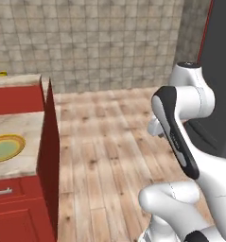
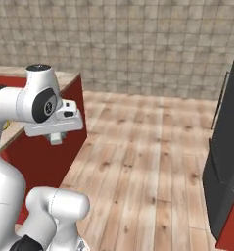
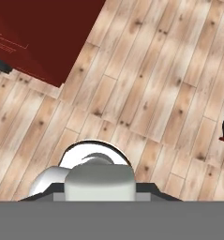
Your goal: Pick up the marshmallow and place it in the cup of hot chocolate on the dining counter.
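Pale wooden floorboards (image 1: 105,156) are stretching toward a tiled stone wall (image 2: 138,44) — the long beige marble-patterned dining counter (image 1: 20,127) on its red base is sitting left, carrying a round yellow plate (image 1: 5,147). A white cube-shaped marshmallow (image 3: 100,182) is filling the gripper (image 3: 100,197), jaws clamping it.

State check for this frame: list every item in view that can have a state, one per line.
Round yellow plate: lying flat on the beige marble-patterned dining counter, nothing on it.
Red cabinet drawer with metal handle: closed.
Two-finger gripper: shut, pointing down over the wooden plank floor, holding a white cube-shaped marshmallow.
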### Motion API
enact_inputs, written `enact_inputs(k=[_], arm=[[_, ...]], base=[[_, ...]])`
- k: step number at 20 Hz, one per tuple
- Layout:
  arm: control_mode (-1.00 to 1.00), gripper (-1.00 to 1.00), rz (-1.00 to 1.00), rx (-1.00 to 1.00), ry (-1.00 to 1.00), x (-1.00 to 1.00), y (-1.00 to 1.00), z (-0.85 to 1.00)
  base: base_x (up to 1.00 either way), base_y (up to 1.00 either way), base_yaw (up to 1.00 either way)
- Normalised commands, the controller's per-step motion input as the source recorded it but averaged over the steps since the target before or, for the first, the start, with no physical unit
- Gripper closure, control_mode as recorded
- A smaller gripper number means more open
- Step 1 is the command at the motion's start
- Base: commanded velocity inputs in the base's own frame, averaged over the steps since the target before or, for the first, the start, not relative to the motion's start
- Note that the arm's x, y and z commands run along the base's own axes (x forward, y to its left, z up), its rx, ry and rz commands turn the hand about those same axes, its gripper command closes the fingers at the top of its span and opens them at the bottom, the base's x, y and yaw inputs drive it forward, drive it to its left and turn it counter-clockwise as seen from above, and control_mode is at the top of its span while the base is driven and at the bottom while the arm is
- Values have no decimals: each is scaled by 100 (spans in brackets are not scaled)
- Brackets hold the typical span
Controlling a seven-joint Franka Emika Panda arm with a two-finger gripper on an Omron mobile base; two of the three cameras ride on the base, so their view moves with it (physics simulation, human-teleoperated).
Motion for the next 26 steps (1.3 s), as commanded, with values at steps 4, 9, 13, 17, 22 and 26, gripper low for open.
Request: enact_inputs(k=[4,9,13,17,22,26], arm=[[100,100,0,0,0,0,0,0],[100,100,0,0,0,0,0,0],[100,100,0,0,0,0,0,0],[100,100,0,0,0,0,0,0],[100,100,0,0,0,0,0,0],[100,100,0,0,0,0,0,0]], base=[[100,-100,0],[100,-89,0],[100,-36,0],[100,17,-4],[100,45,-12],[100,47,-7]])
